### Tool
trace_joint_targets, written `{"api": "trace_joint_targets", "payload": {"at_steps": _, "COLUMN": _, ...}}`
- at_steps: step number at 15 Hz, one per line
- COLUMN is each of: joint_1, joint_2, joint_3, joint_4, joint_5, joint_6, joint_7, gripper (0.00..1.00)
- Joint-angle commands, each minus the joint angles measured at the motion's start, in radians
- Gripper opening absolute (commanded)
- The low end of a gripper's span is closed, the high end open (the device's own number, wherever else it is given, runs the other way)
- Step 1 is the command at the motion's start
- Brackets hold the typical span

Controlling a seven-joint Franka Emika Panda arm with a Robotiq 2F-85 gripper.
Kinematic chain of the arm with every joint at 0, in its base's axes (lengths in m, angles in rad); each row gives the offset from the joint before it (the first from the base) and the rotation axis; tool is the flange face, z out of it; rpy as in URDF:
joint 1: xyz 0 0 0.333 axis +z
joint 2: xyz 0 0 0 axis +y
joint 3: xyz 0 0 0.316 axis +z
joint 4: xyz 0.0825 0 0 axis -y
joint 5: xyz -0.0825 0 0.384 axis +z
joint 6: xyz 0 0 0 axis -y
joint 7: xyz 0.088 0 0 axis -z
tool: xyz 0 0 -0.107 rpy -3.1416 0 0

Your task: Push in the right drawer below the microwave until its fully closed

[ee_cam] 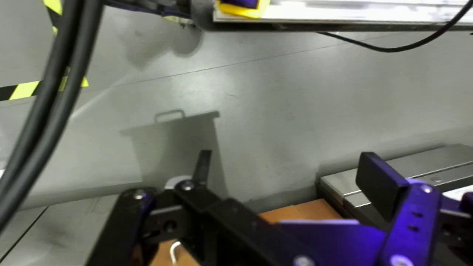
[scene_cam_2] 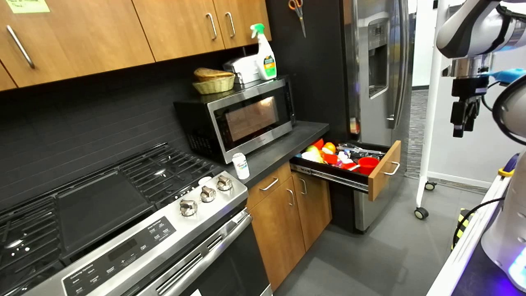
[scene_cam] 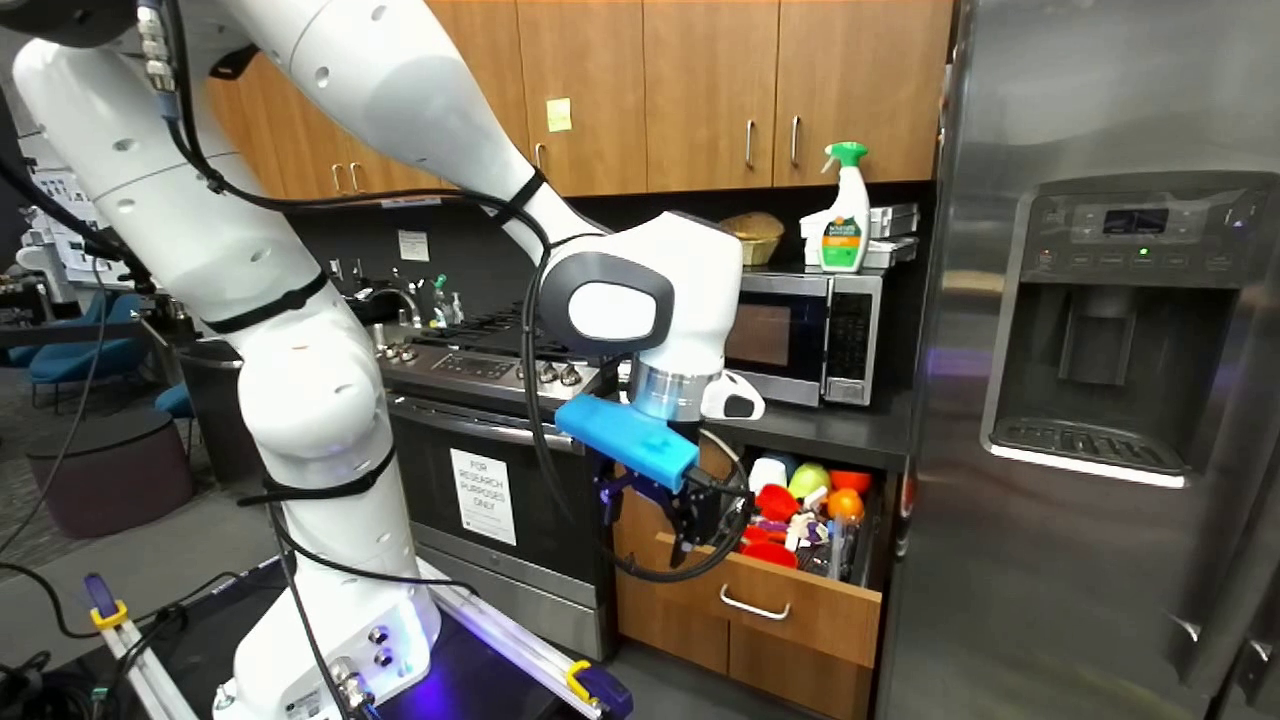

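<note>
The right drawer stands open below the microwave; its honey-brown front shows in both exterior views (scene_cam: 825,620) (scene_cam_2: 379,181). It holds bright toy-like items and utensils. In an exterior view its metal side rail is exposed. The silver microwave (scene_cam: 772,335) sits on the counter above and also shows in an exterior view (scene_cam_2: 251,120). My gripper (ee_cam: 290,171) is open and empty, pointing down. In an exterior view it hangs in front of the drawer, higher and apart from it (scene_cam_2: 463,117); in an exterior view it overlaps the drawer's left end (scene_cam: 690,525). In the wrist view the drawer itself is mostly hidden.
The oven (scene_cam: 430,470) stands left of the drawer and the steel fridge (scene_cam: 1090,600) right of it. A white can (scene_cam_2: 241,166) stands on the counter edge. A closed drawer (scene_cam_2: 267,187) is beside the open one. Cables (ee_cam: 48,111) loop by the wrist.
</note>
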Motion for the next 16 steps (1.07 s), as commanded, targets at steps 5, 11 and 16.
{"api": "trace_joint_targets", "payload": {"at_steps": 5, "joint_1": 0.022, "joint_2": 0.015, "joint_3": -0.025, "joint_4": 0.019, "joint_5": 0.113, "joint_6": -0.052, "joint_7": -0.11, "gripper": 1.0}}
{"api": "trace_joint_targets", "payload": {"at_steps": 11, "joint_1": 0.066, "joint_2": 0.083, "joint_3": -0.08, "joint_4": 0.041, "joint_5": 0.186, "joint_6": 0.003, "joint_7": -0.302, "gripper": 1.0}}
{"api": "trace_joint_targets", "payload": {"at_steps": 16, "joint_1": 0.102, "joint_2": 0.17, "joint_3": -0.129, "joint_4": 0.051, "joint_5": 0.28, "joint_6": 0.088, "joint_7": -0.442, "gripper": 1.0}}
